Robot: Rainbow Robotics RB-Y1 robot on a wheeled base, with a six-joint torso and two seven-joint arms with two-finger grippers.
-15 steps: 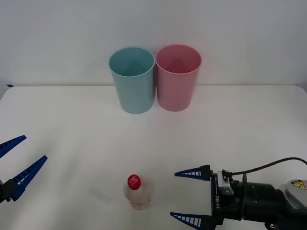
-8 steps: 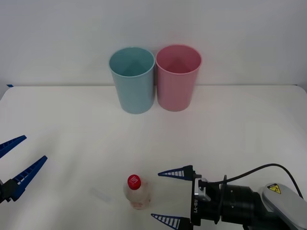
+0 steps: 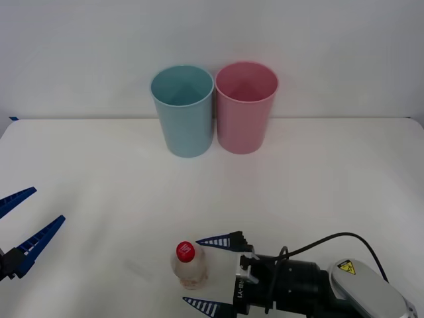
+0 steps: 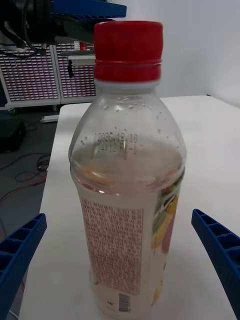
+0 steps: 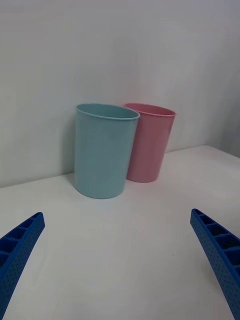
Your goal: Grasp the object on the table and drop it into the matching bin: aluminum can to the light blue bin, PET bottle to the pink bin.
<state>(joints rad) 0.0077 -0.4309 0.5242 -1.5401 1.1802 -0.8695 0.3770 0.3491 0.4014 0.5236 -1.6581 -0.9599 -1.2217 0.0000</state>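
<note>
White table [image 3: 344,172] with the light blue bin [image 3: 183,109] and pink bin [image 3: 246,106] upright, side by side at the far edge. PET bottle [image 3: 189,265] upright near the front; right gripper [image 3: 211,273], fingers spread, just beside it. Left gripper [image 3: 26,220] open at the left edge.

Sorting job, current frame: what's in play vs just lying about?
In play:
- PET bottle, upright on the table
- pink bin, its target
- right gripper, jaws open, closing in on the bottle

Not in play:
- light blue bin, for cans
- left gripper, open, parked at the table's left edge
</note>
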